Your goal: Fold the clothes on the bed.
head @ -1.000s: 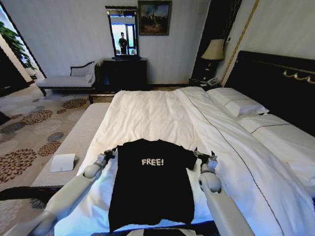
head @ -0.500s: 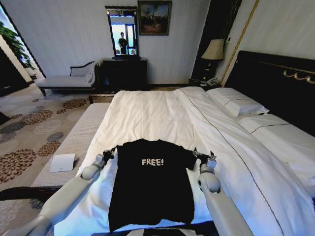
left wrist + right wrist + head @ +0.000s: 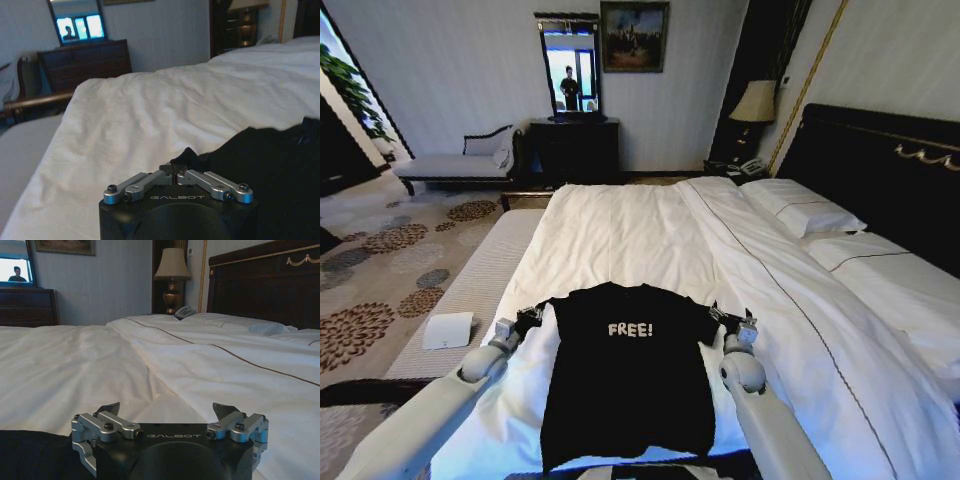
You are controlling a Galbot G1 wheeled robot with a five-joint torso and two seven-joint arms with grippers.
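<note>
The black T-shirt [image 3: 628,375] with white "FREE!" lettering lies flat, chest up, on the near part of the bed's white duvet [image 3: 620,235]. My left gripper [image 3: 527,319] is at the shirt's left sleeve. In the left wrist view its fingertips [image 3: 173,169] are pinched together on a raised tip of the black sleeve [image 3: 189,154]. My right gripper [image 3: 727,318] sits by the right sleeve. In the right wrist view it [image 3: 167,412] stands open, low over the duvet, with the black fabric [image 3: 30,455] beside one finger.
A pale bench [image 3: 470,285] runs along the bed's left side with a white box [image 3: 448,330] on it. Pillows [image 3: 805,212] and the dark headboard [image 3: 880,165] are on the right. A lamp [image 3: 755,100] and a dark dresser [image 3: 575,150] stand at the far wall.
My left gripper has moved outward to the left with the sleeve tip, stretching the shirt's left edge slightly. The right gripper has barely shifted.
</note>
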